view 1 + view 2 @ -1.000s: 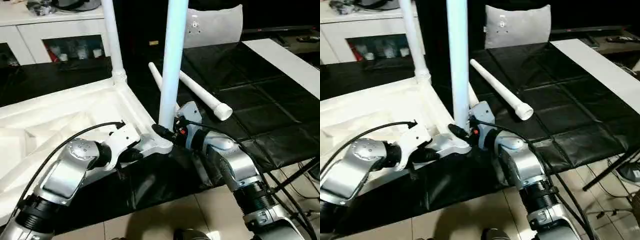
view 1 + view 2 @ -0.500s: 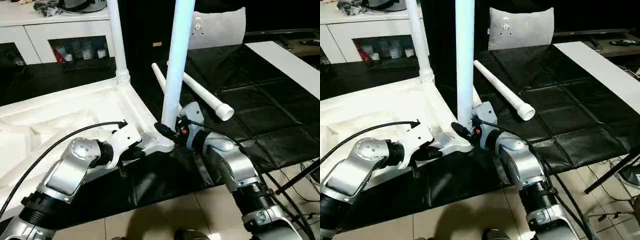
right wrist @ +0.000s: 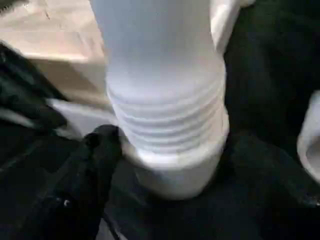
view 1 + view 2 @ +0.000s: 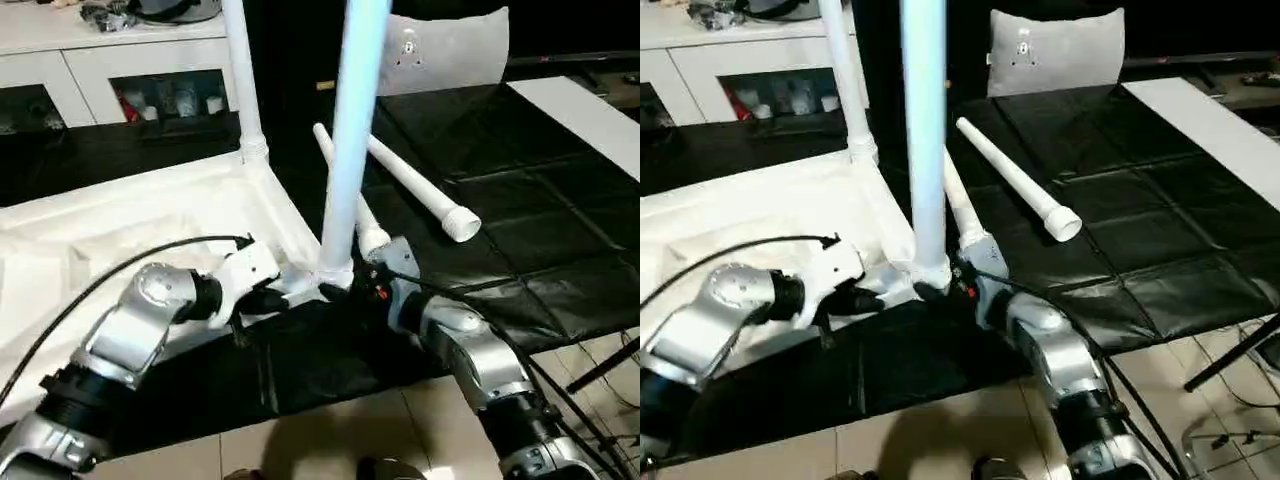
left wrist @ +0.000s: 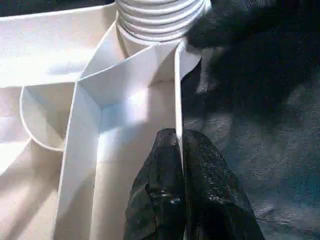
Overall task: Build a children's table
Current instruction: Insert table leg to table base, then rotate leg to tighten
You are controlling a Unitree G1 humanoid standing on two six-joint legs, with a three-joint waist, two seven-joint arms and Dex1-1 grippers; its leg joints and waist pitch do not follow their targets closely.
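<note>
In the left eye view you see the children's table (image 4: 130, 225) lying upside down on the black mat (image 4: 520, 200), ribbed underside up. One leg (image 4: 243, 75) stands at the far corner and a second upright leg (image 4: 352, 130) stands in the near corner socket. Two loose legs (image 4: 415, 185) lie on the mat just beyond that corner. Your left gripper (image 4: 268, 297) sits at the tabletop's near edge beside the socket; your right gripper (image 4: 345, 290) is at the base of the upright leg. White cabinets (image 4: 110, 60) stand behind, and a flat white board (image 4: 585, 115) lies at the far right.

The right eye view gives you the same layout, with a white cushion-like panel (image 4: 1055, 50) at the back.

In the left wrist view your left gripper (image 5: 181, 145) is pinched tight on the thin rim wall (image 5: 177, 100) of the table, one finger on each side, just below the threaded socket.

In the right wrist view your right gripper's fingers (image 3: 100, 150) stand spread wide on either side of the leg's ribbed base (image 3: 167, 135); the one clearly visible finger lies against it.
</note>
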